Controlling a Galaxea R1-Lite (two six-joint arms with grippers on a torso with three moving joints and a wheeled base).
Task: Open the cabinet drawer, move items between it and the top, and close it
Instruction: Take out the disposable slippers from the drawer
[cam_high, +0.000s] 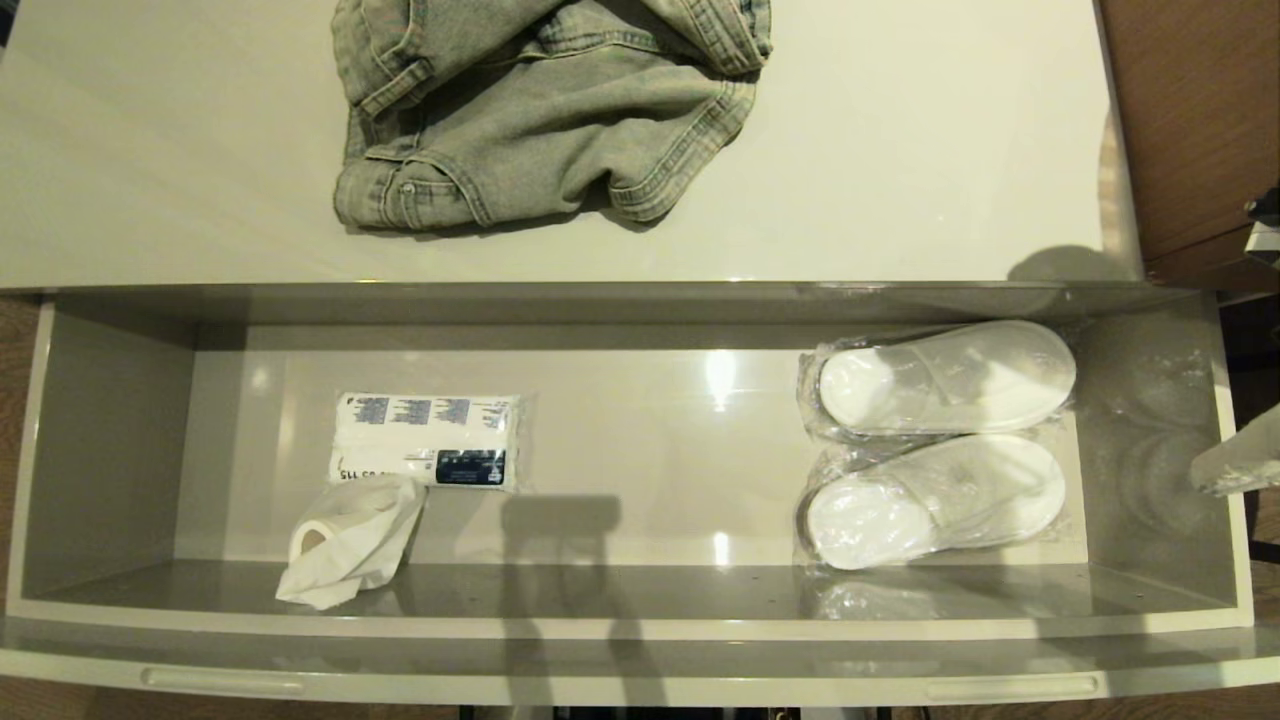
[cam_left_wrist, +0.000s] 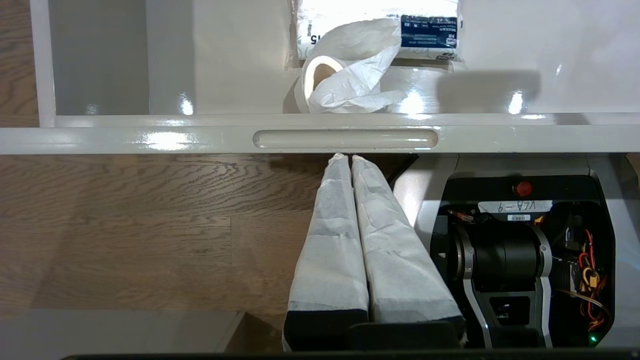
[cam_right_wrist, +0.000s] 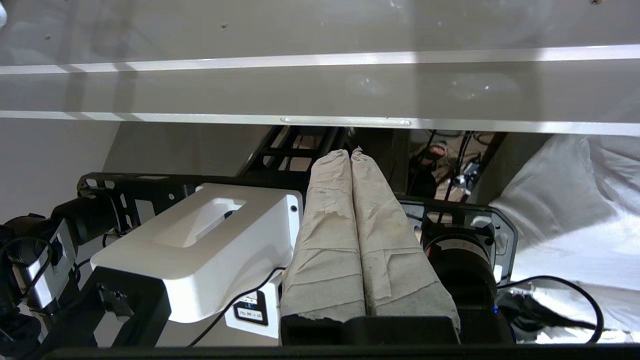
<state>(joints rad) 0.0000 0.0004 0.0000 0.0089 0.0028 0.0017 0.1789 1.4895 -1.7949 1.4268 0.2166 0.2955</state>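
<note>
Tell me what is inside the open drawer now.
Inside the drawer lie two slipper packs at its right, plus a tissue pack and a crumpled paper roll at its left. Nothing visible is covered.

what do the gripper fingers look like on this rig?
Both grippers have two long tapered fingers wrapped in pale paper-like tape over black bases: left gripper, right gripper, its wrap greyer and frayed. Red, yellow and black wires show in the robot's base.

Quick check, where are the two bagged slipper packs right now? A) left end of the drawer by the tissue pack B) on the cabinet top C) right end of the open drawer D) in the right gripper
C: both slipper packs lie side by side at the right end of the open drawer, while the top holds only the folded jeans.
</note>
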